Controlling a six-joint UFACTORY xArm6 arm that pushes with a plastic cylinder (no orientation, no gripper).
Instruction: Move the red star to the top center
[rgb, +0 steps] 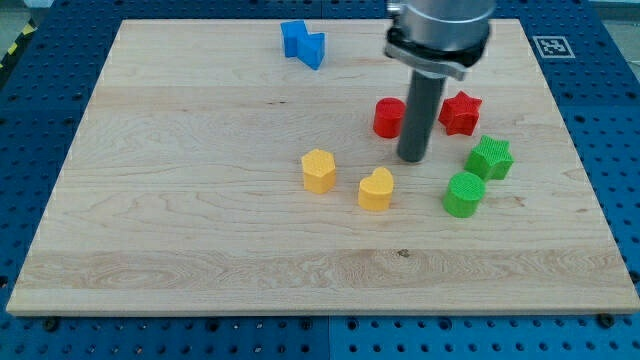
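The red star (461, 112) lies on the wooden board (200, 200) at the view's right, above the middle. My tip (412, 158) rests on the board just below and to the left of the star, apart from it. A red round block (388, 118) sits to the left of the rod, partly hidden by it. The rod stands between the two red blocks.
A blue block (303, 43) lies near the top centre. A yellow hexagon (318, 170) and a yellow heart (377, 189) lie left of and below my tip. A green star (490, 158) and a green round block (464, 193) lie to the right.
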